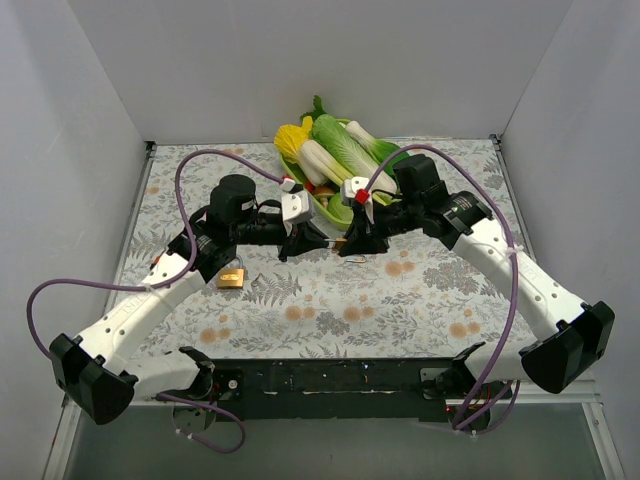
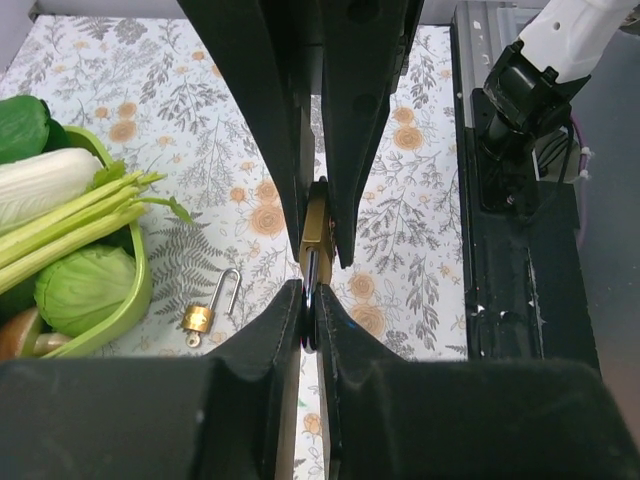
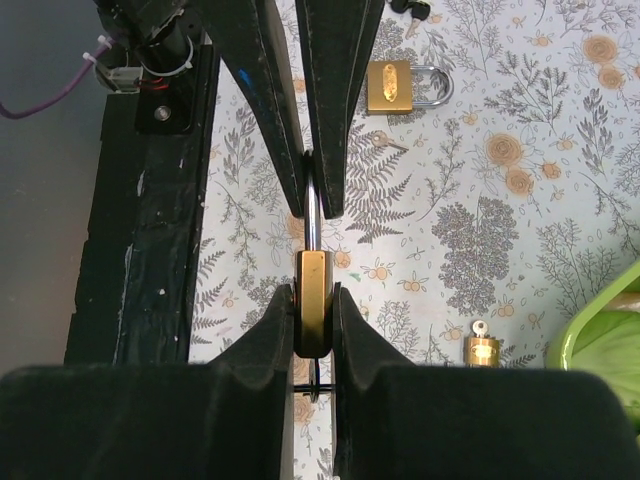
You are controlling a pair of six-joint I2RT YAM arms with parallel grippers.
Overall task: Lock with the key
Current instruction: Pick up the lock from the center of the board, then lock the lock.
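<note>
A table [image 1: 400, 300] covered with a floral-patterned cloth is seen. A green tray [image 2: 143, 280] heaped with vegetables [image 1: 335, 150] is set at its far middle. A brass padlock [image 1: 231, 277] is laid flat toward the left, and a smaller padlock [image 2: 205, 315], its shackle open, is placed just beside the tray

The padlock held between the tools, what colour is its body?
Shiny gold, like brass, on the padlock. The right wrist view shows it best.

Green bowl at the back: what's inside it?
The green bowl holds vegetables: a pale cabbage, celery stalks, a round green head and a yellow vegetable. Its floor, and anything beneath them, is covered.
</note>
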